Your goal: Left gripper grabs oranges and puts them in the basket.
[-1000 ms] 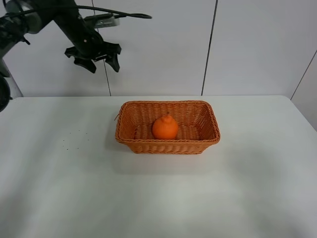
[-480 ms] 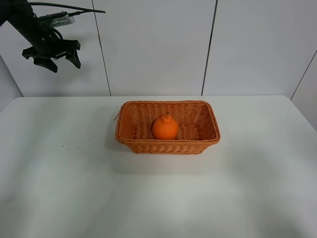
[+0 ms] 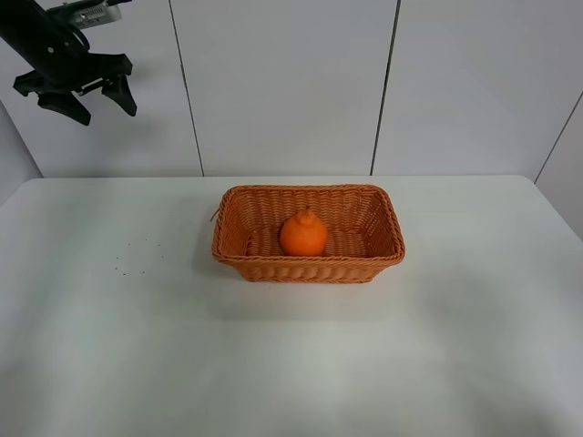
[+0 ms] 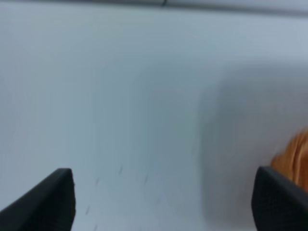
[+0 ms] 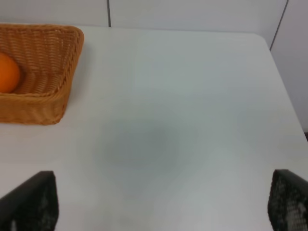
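Already the orange (image 3: pixel 303 234) sits inside the basket (image 3: pixel 233 238), near the middle of its floor, with the basket standing toward the back edge of the white counter (image 3: pixel 109 346), about midway between its side edges. It looks firm, round and fairly light, with dimpled skin that should give some grip; a hold across its widest part, below the knob, seems safest. Its knobby top points straight up, so its long axis is vertical. High above the back left corner, the left gripper (image 3: pixel 75 91) hangs with its fingers spread apart and nothing between them. The right gripper (image 5: pixel 159 204) also stands wide apart and empty.
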Tool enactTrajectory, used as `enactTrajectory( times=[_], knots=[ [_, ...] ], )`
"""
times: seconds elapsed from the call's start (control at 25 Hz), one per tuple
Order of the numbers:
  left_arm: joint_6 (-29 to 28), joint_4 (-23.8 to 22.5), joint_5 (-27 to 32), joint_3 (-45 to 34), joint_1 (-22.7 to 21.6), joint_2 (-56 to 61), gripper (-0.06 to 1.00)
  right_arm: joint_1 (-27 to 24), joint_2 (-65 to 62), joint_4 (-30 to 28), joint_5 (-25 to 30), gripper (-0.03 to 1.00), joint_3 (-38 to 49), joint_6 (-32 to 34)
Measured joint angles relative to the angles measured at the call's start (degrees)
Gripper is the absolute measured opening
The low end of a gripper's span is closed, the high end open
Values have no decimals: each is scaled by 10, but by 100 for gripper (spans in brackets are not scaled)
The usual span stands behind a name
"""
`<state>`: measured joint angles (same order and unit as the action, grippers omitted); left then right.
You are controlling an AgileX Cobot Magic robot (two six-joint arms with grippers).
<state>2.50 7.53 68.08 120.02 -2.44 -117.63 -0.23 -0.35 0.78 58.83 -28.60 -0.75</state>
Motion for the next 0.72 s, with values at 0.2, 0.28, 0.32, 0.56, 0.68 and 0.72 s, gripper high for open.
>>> enactTrajectory(
  times=[0.2, 0.28, 0.32, 0.56, 0.68, 0.72],
  knots=[
    [9, -35, 0, -175, 0, 141, 85, 0, 0, 0, 0, 69, 0, 0],
    [9, -46, 0, -251, 0, 212, 85, 0, 0, 0, 0, 69, 0, 0],
    [9, -49, 0, -282, 0, 244, 85, 0, 0, 0, 0, 69, 0, 0],
    [6, -80, 0, -497, 0, 461, 85, 0, 0, 0, 0, 69, 0, 0],
    [-11, -92, 0, -595, 0, 562, 85, 0, 0, 0, 0, 69, 0, 0],
    [-15, -96, 1, -628, 0, 598, 85, 0, 0, 0, 0, 69, 0, 0]
  ],
)
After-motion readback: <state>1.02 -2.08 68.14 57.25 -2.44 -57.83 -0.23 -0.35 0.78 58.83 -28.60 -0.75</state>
